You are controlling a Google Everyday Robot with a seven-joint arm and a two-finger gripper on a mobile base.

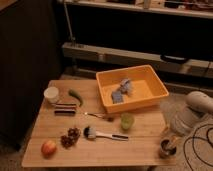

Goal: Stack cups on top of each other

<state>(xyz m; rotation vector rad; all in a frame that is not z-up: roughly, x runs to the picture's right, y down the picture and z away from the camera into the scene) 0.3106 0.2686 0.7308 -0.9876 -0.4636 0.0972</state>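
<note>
The pale green cup [127, 121] stands upright on the wooden table [100, 159], translucent and faintly glowing, just in front of the yellow bin [150, 100], with the white-handled brush [102, 134] near it toward the front edge. The dark steel cup [166, 149] is a small shiny round shape at the table's front right corner, well apart from the green one, right at the gripper [168, 143], which reaches down from the white arm [195, 106]. Whether the gripper is clamped on that cup or only set around it, I cannot tell.
</note>
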